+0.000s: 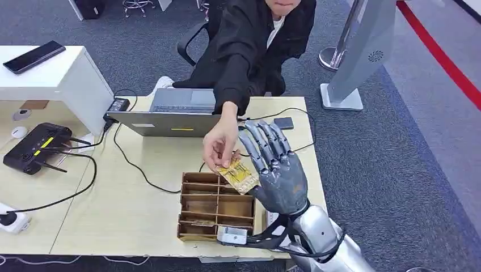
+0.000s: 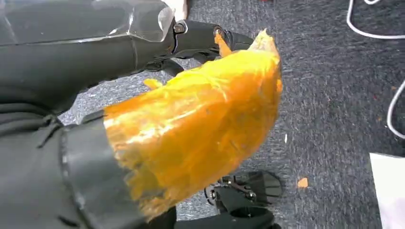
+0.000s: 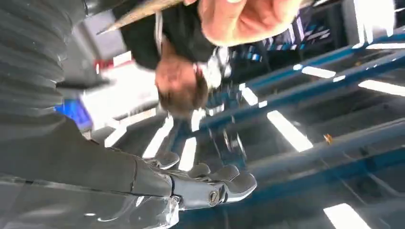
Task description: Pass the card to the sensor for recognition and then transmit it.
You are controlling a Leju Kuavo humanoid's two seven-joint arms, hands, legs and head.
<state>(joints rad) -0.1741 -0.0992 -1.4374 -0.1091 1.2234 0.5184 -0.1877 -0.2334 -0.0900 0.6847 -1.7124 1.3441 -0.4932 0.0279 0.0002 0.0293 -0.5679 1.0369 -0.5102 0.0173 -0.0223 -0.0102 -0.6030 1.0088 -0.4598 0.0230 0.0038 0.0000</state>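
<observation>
Over the desk (image 1: 130, 198), we see the right hand (image 1: 278, 170) raised with its palm facing away and fingers spread, the card (image 1: 240, 173) lying at the edge of its palm, just above the tray (image 1: 212, 207). A person's hand (image 1: 221, 146) reaches across from the laptop (image 1: 170, 116) side and pinches the card's far end. Whether the robot's thumb still presses the card we cannot tell; the fingers themselves are apart and hold nothing.

We judge this to be the last step, the handover: the card sits between giver and taker. No sensor can be picked out with certainty; the small dark pad (image 1: 283, 123) beyond the tray, beside the laptop, may be it. The next move, as we read it, calls for the right hand to stay steady and slack so the card slides free without bending, then to draw back clear of the tray's dividers.

The head view gives us the whole exchange. The right wrist view looks up instead: the grey thumb (image 3: 210, 188), the person's fingers (image 3: 248, 16) close overhead and a thin edge of the card (image 3: 138, 12), with ceiling lights behind.

The left wrist view shows the left hand (image 2: 191, 133) hanging over carpet, wrapped in an orange cover; its fingers are partly hidden, so we cannot tell its state.
</observation>
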